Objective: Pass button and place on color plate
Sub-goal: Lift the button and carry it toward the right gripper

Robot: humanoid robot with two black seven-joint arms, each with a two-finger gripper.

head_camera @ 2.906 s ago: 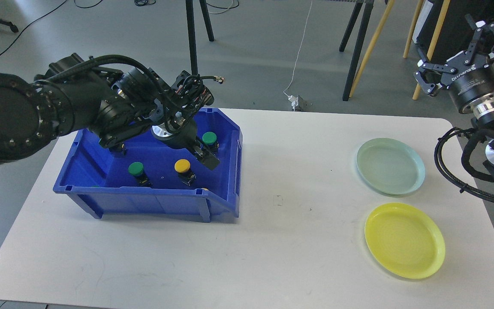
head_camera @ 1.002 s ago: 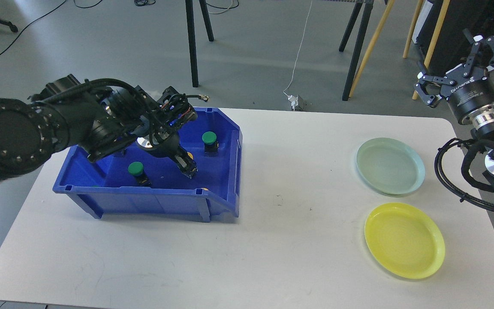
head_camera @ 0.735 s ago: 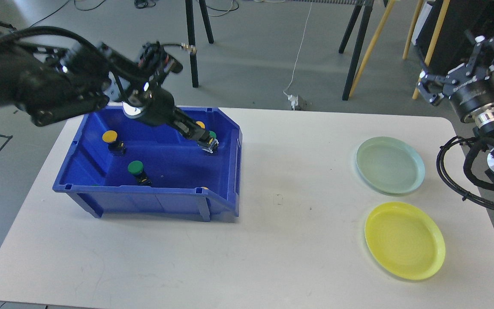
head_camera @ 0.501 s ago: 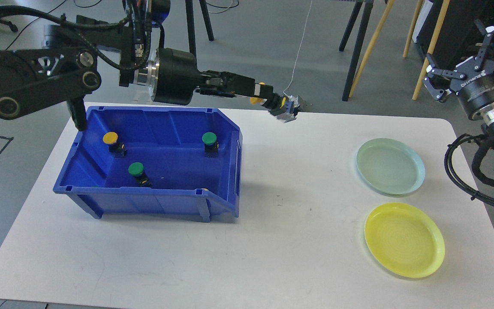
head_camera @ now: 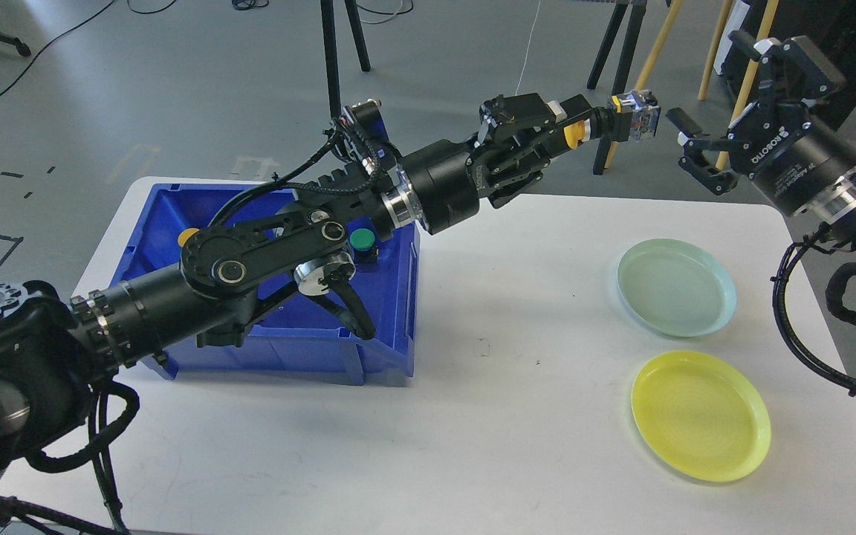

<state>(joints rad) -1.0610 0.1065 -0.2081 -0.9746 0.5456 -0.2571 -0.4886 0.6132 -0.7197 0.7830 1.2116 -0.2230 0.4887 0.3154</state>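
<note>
My left gripper [head_camera: 558, 130] reaches far to the right above the table's back edge and is shut on a yellow button [head_camera: 575, 131]. The button's black body and clear block [head_camera: 634, 123] stick out to the right. My right gripper [head_camera: 714, 85] is open just right of that block, with its fingers spread and not touching it. The pale green plate [head_camera: 677, 286] and the yellow plate [head_camera: 699, 416] lie empty at the right of the table. A green button [head_camera: 361, 239] and a yellow button [head_camera: 189, 236] show in the blue bin [head_camera: 398, 312]; my left arm hides the rest.
The white table [head_camera: 502, 416] is bare between the bin and the plates. Tripod legs and wooden poles [head_camera: 640, 74] stand on the floor behind the table, close behind both grippers.
My left gripper picked a yellow button out of the bin, lifted it and carried it far right. My right gripper swung left toward it and stays open.
</note>
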